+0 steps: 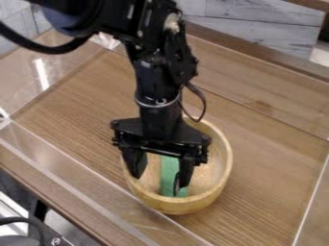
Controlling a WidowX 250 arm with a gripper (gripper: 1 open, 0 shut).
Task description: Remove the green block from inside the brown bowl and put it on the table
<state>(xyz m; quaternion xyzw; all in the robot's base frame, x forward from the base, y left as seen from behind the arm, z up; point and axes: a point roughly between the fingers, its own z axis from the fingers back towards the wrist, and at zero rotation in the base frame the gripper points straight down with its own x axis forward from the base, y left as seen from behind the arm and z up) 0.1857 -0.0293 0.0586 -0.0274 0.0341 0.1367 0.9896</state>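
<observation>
**Inspector:** Brown wood-grain tabletop (77, 106) fills the frame, with clear acrylic walls along its edges. Report the work area.

**Assistant:** At lower centre sits the round, light-brown wooden bowl with a thick rim (218, 142). The small, flat, bright green rectangular block (171, 177) lies inside it, on the bowl floor, long axis running roughly toward the lower edge of the frame.

**Inspector:** And the tool?

**Assistant:** The black two-fingered gripper (160, 173) points straight down into the bowl. Its jaws stand wide apart and hold nothing; one finger is left of the block, the other over its right part. Whether either fingertip touches the block or the bowl floor cannot be told from this view.

**Inspector:** Handling assessment?

**Assistant:** Judged rigid and light; it should not deform under the pinch. Being thin and lying flat, it offers little height to catch, so the fingertips would need to sit low. Best hold appears to be across the narrow width, near mid-length, to keep it from tipping.

**Inspector:** Risks?

**Assistant:** Smooth faces may slip, and the curved bowl wall could block a finger close to the rim.
</observation>
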